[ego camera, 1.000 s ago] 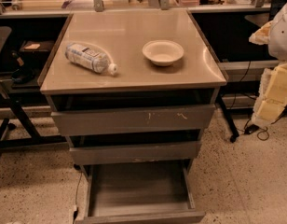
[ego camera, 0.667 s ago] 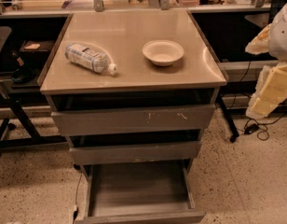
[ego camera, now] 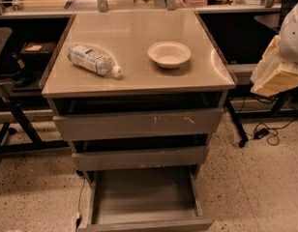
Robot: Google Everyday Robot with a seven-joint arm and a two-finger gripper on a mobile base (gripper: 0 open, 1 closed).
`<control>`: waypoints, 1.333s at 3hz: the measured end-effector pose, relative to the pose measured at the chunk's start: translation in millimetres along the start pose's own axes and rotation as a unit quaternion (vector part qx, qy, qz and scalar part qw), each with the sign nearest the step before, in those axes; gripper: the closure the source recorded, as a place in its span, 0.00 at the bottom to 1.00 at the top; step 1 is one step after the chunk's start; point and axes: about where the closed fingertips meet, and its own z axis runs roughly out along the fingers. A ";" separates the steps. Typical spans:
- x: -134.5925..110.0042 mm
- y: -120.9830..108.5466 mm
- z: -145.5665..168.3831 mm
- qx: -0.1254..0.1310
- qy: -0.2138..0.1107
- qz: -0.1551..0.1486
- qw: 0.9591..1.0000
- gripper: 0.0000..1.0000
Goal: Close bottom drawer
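- One bottom drawer juts toward the camera, front panel crosswise
- Bottle label — unreadable
- Gripper, perhaps the pale bulk far right — grip cannot be told

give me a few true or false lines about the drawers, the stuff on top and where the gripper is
1. The bottom drawer is pulled well out of the cabinet. True.
2. The bowl sits inside the bottom drawer. False: it stands on the cabinet top, to the right of the bottle.
3. The bottle lies on its side on the cabinet top. True.
4. The gripper is pressed against the bottom drawer's front panel. False: it is at the right edge of the view, off to the side of the cabinet at about the height of its top, well apart from the drawer.
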 end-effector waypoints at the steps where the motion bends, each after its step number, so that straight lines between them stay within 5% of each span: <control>1: 0.0 0.0 0.0 0.000 0.000 0.000 1.000 0.88; 2: 0.0 0.0 0.0 0.000 0.000 0.000 1.000 1.00; 3: 9.0 24.8 21.6 -0.023 -0.009 0.013 1.000 1.00; 4: 20.2 81.5 69.7 -0.083 -0.029 0.048 0.995 1.00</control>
